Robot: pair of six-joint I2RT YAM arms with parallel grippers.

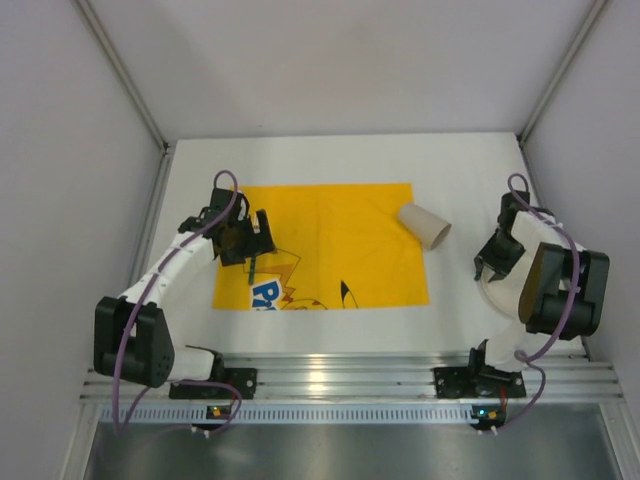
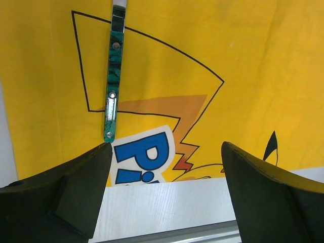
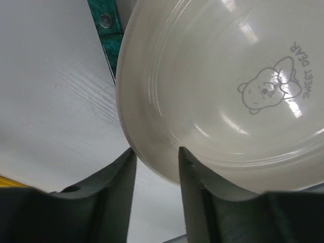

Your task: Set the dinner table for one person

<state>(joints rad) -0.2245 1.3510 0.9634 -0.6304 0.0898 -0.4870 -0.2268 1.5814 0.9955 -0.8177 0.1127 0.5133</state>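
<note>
Plate (image 3: 217,101) rim shows between fingers (image 3: 119,187) of right tool (image 3: 157,152) only by wrist view, grip uncertain; left tool (image 2: 166,147) released.

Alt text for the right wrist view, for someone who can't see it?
The right gripper straddles the near rim of a glossy cream round plate printed with a cartoon bear. A green marbled utensil handle with a rivet shows at its upper-left edge, on the matte white table.

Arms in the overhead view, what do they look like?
The left arm and right arm have white links, boxy black joint housings and looping purple cables. The left end effector and right end effector each have two dark, wedge-shaped fingers.
</note>
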